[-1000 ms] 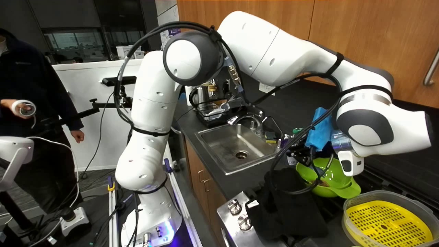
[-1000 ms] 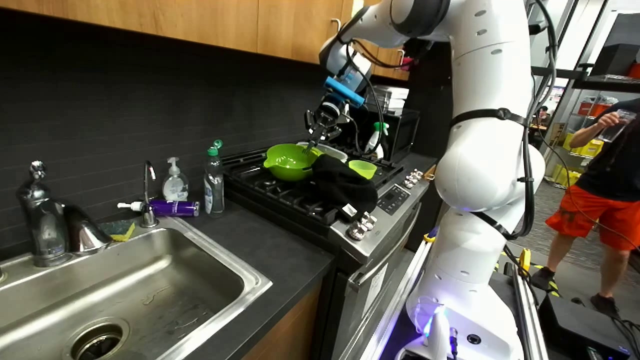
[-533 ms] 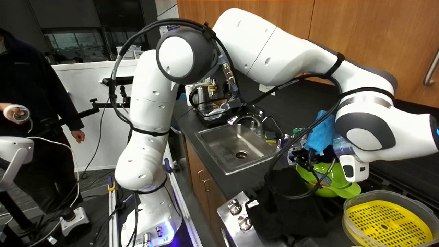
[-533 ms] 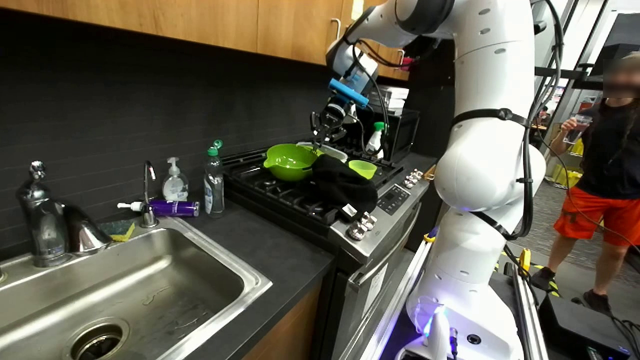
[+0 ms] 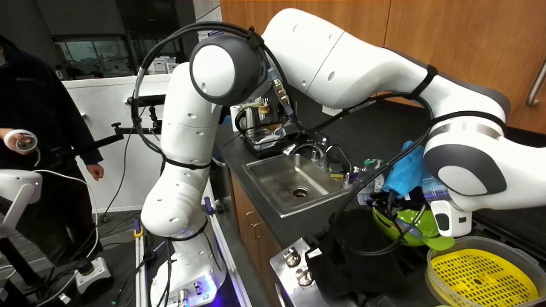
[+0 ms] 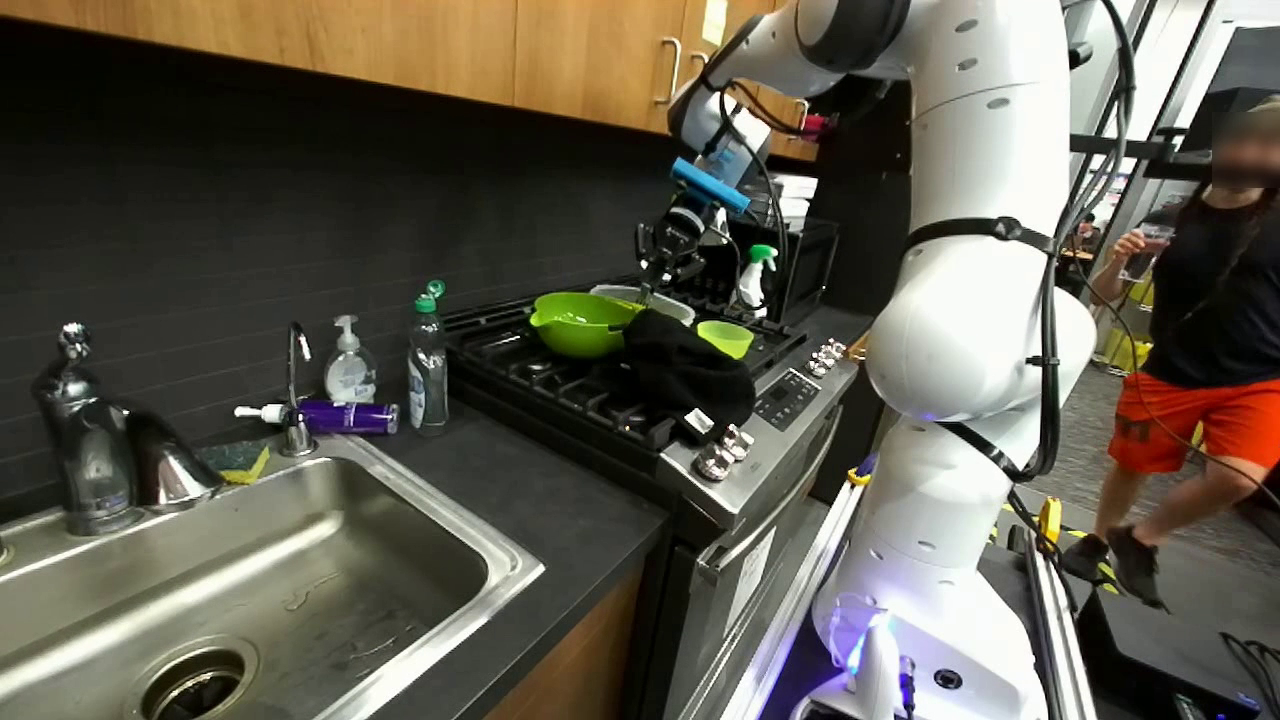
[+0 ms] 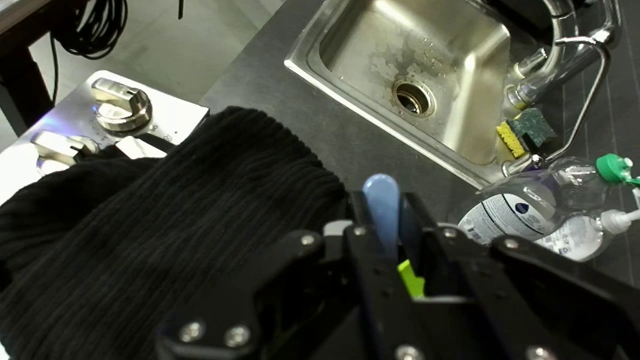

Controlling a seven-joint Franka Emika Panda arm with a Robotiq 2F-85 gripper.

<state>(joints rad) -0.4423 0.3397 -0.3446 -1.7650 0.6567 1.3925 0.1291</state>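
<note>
The gripper [image 7: 384, 197] looks clenched on the pale blue utensil [image 7: 384, 222], which sits between its tips, near the green bowl [image 6: 582, 340]; likely light, stiff and slick, it suits a firm pinch across its narrow shaft.

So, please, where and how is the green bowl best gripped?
Probably by the rim of the green bowl, away from the black cloth, coming from above, straddling its thin-looking wall: the mouth opens upward and the body seems too wide to span. The pincer must first release the blue handle.
</note>
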